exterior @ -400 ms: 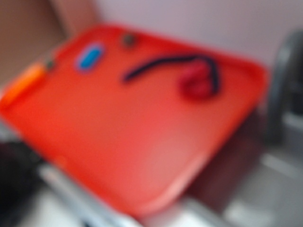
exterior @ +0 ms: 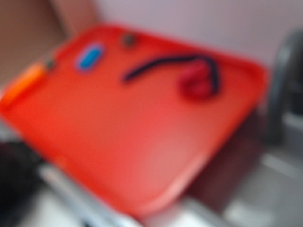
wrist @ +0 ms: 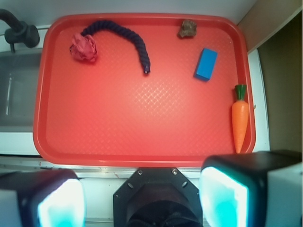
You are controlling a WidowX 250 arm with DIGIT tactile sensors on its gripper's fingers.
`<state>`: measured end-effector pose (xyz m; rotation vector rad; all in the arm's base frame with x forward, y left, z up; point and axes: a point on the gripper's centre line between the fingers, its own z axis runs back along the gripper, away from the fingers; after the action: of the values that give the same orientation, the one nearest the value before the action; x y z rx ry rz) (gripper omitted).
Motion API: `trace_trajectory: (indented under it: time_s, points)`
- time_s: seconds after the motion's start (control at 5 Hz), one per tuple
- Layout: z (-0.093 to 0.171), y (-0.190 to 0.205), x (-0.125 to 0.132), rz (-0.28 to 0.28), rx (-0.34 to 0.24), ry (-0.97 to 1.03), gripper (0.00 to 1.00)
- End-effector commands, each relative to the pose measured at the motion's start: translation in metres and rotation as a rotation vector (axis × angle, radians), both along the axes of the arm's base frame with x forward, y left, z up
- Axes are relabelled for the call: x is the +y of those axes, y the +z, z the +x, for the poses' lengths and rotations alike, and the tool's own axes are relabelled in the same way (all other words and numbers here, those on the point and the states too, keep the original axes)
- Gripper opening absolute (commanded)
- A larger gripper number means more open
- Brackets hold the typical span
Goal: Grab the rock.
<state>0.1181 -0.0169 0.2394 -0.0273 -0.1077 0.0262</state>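
The rock [wrist: 187,29] is a small grey-brown lump at the far edge of the red tray [wrist: 142,158], right of centre in the wrist view. The blurred exterior view shows the rock [exterior: 128,39] as a dark spot near the tray's [exterior: 142,156] back rim. My gripper [wrist: 142,198] hangs high above the tray's near edge, far from the rock. Its two pale fingers [wrist: 222,196] stand wide apart with nothing between them.
A blue block [wrist: 206,64] lies near the rock, and a toy carrot [wrist: 240,118] rests along the tray's right rim. A red lump [wrist: 84,48] with a dark cord [wrist: 128,35] sits far left. A sink and faucet [wrist: 19,33] lie beyond the left rim.
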Motion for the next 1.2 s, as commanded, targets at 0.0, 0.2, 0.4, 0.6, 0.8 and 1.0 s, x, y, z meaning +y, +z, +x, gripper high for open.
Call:
trace_trajectory:
  time_s: [0.0, 0.2, 0.4, 0.6, 0.8, 1.0]
  points:
    - [0.039, -0.012, 0.011, 0.142, -0.258, 0.162, 1.0]
    - [0.069, -0.033, 0.023, 0.187, -0.339, 0.238, 1.0]
    - [0.096, -0.054, 0.04, 0.193, -0.357, 0.295, 1.0]
    - [0.129, -0.082, 0.061, 0.2, -0.31, 0.327, 1.0]
    - [0.153, -0.108, 0.078, 0.159, -0.298, 0.33, 1.0]
    - [0.172, -0.131, 0.095, 0.16, -0.253, 0.339, 1.0]
